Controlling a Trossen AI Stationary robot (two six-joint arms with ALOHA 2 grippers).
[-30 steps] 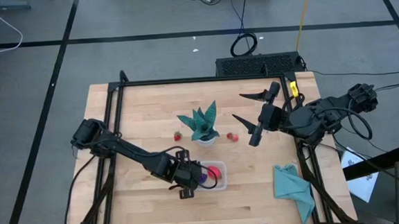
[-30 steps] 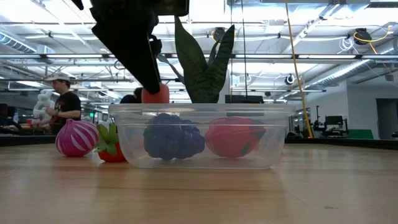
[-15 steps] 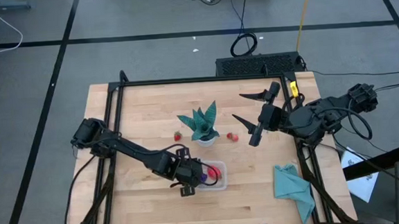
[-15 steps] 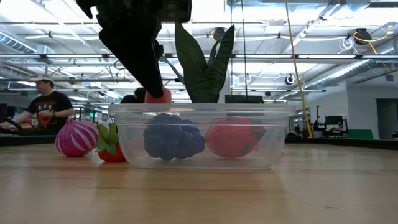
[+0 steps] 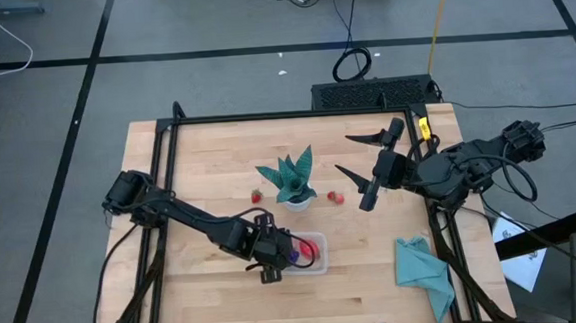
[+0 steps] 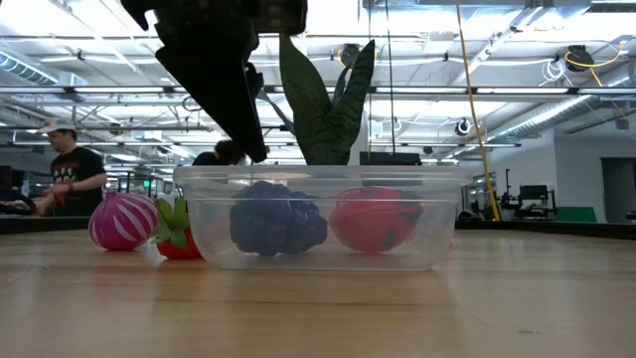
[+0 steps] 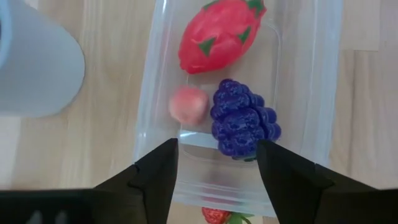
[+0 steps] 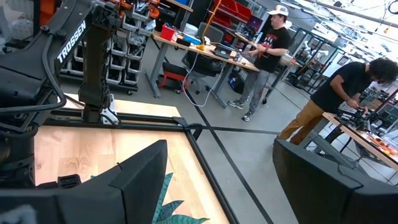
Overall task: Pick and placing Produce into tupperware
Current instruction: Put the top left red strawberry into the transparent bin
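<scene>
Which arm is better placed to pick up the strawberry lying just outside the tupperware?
Left, probably: the left gripper hovers open over the tupperware, beside that strawberry; the right gripper waits farther off.

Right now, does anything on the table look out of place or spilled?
Nothing is spilled. The tupperware sits flat, holding three pieces. A strawberry and a pink-purple ball lie outside it, not yet packed. The teal cloth lies crumpled.

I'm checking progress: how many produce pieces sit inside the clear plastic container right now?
3: a red dragon fruit, a dark purple grape bunch and a small pink peach-like ball, all inside the clear rectangular plastic container. More could be hidden beneath the left tool.
</scene>
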